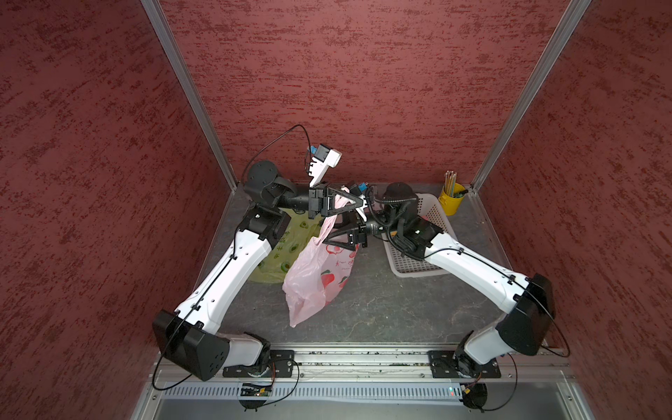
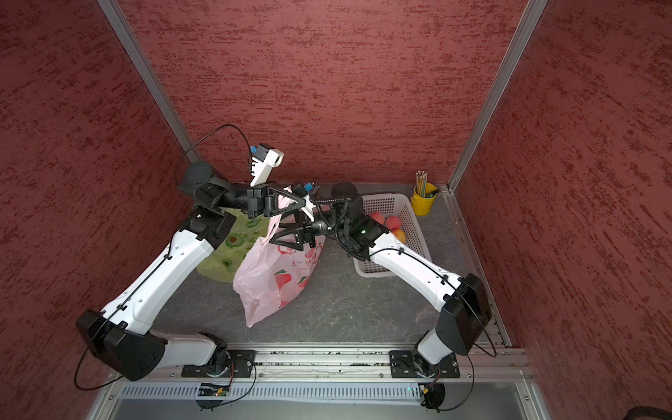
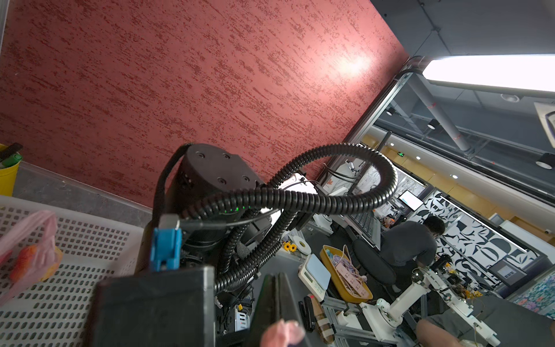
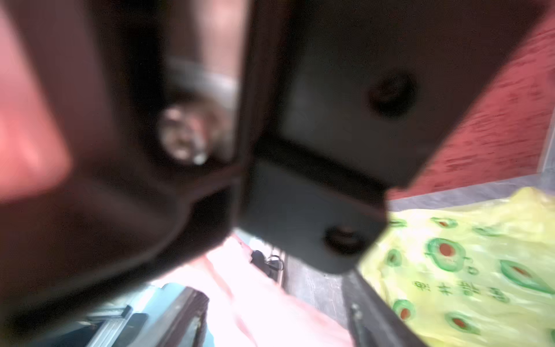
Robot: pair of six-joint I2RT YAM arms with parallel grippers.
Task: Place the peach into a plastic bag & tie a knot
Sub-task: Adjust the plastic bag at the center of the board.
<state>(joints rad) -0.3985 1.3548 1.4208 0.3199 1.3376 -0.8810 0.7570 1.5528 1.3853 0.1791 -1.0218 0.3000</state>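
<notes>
A pink plastic bag printed with peaches hangs above the table in both top views. My left gripper is shut on one of its handles at the top, and a scrap of pink film shows between the closed fingers. My right gripper comes in from the right just below it. Its jaws stand apart on either side of the bag's gathered neck. Peaches lie in the white basket. Whether one is inside the bag I cannot tell.
A green avocado-print bag lies flat on the table behind the left arm. A yellow cup of pencils stands in the back right corner beside the basket. Red walls close in three sides.
</notes>
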